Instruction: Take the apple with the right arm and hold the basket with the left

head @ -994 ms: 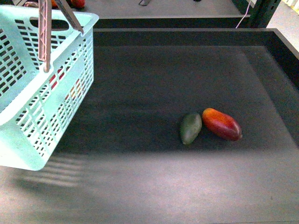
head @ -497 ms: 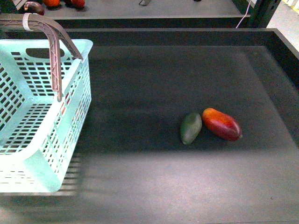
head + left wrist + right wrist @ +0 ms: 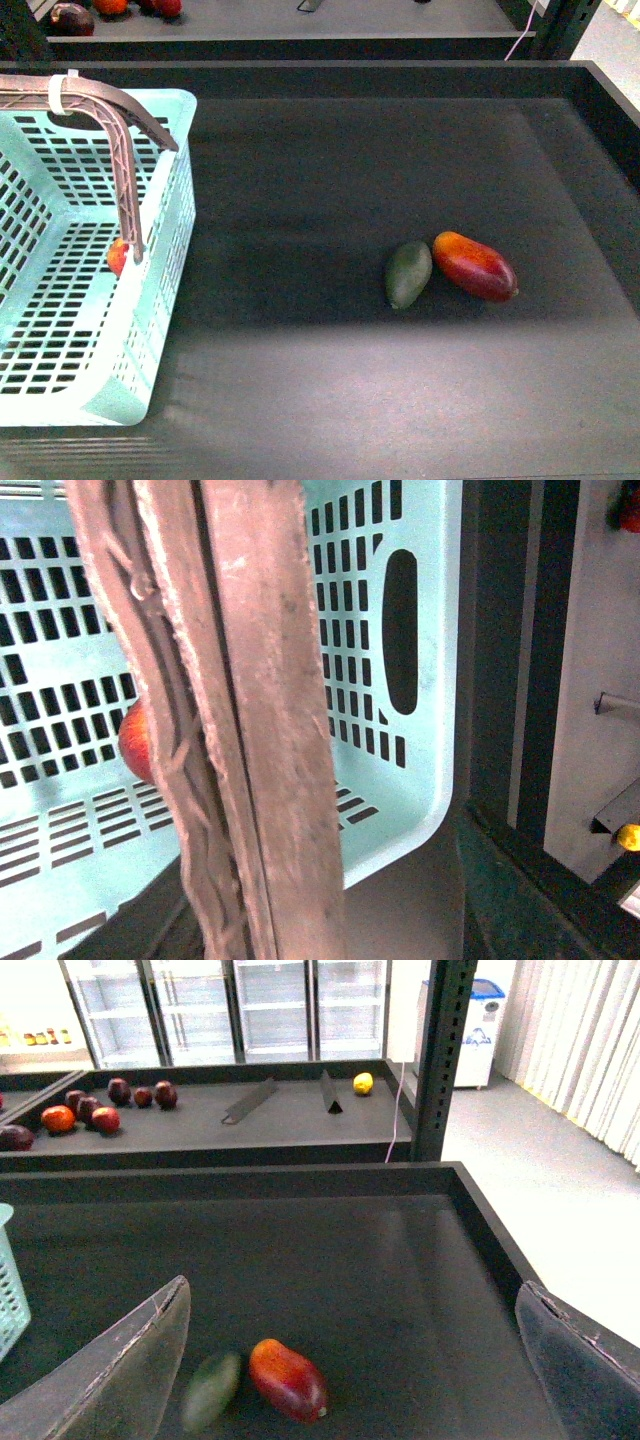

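The mint-blue basket (image 3: 170,300) stands level at the table's left side, its two brown-grey handles (image 3: 118,130) raised together. The apple (image 3: 117,256) lies inside it, a red patch half hidden behind the handles. In the left wrist view the handles (image 3: 250,720) fill the picture, with the apple (image 3: 135,742) behind them and the basket wall (image 3: 420,730) beyond. My left gripper is open around the handles; its fingers show at the bottom left and right. My right gripper (image 3: 350,1360) hangs open and empty above the table's right half, clear of the basket.
An elongated red-orange mango (image 3: 475,266) and a dark green oval fruit (image 3: 408,274) lie touching on the dark table, right of centre. Raised black walls (image 3: 610,110) edge the table. Behind it a shelf (image 3: 250,1125) carries several red fruits and one yellow.
The basket has come down from a tilted, lifted pose to stand level. The apple now shows inside it. The mango and the green fruit have stayed put.
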